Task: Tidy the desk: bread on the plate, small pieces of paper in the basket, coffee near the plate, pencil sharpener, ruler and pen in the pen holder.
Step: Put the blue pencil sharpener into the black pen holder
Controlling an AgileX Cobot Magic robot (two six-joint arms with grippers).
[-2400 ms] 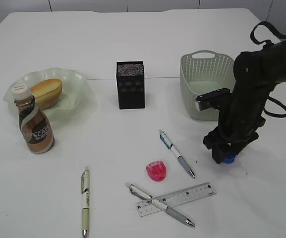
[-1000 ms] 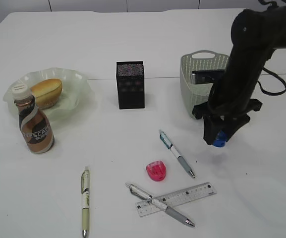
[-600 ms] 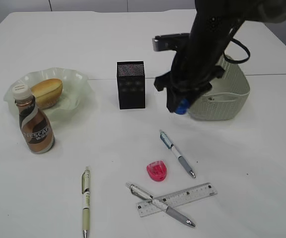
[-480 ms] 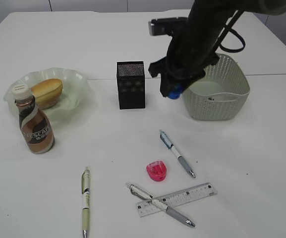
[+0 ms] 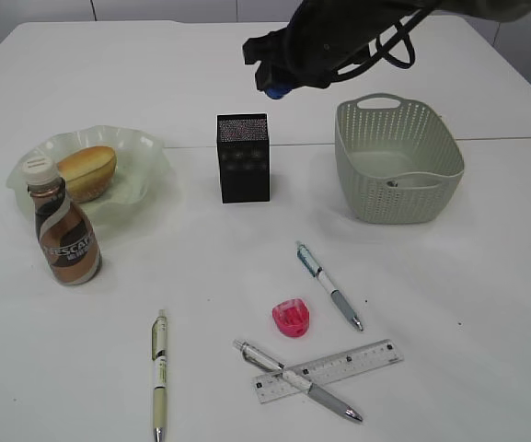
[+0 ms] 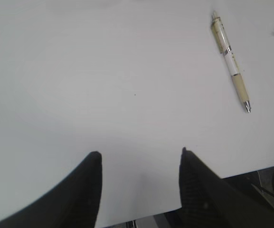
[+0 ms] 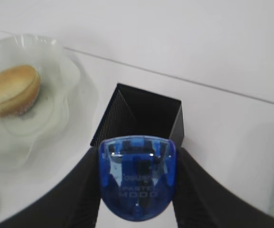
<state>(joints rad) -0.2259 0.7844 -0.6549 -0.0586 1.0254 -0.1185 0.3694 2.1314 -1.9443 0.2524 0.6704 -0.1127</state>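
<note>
My right gripper (image 5: 274, 87) is shut on a blue pencil sharpener (image 7: 137, 176) and holds it in the air just above the open black mesh pen holder (image 5: 243, 157), which also shows in the right wrist view (image 7: 144, 116). The bread (image 5: 87, 171) lies on the green glass plate (image 5: 141, 152). The coffee bottle (image 5: 63, 233) stands by the plate's front edge. A pink sharpener (image 5: 291, 318), the clear ruler (image 5: 334, 368) and three pens (image 5: 328, 284) (image 5: 297, 378) (image 5: 159, 368) lie on the desk's front. My left gripper (image 6: 139, 159) is open and empty over bare desk.
The grey-green basket (image 5: 396, 161) stands right of the pen holder; something small lies on its floor. No paper wads show on the desk. The left wrist view shows a cream pen (image 6: 230, 59) and the desk's near edge.
My right arm lifted the blue sharpener from the desk in front of the basket, carried it up and left, and now holds it above the pen holder.
</note>
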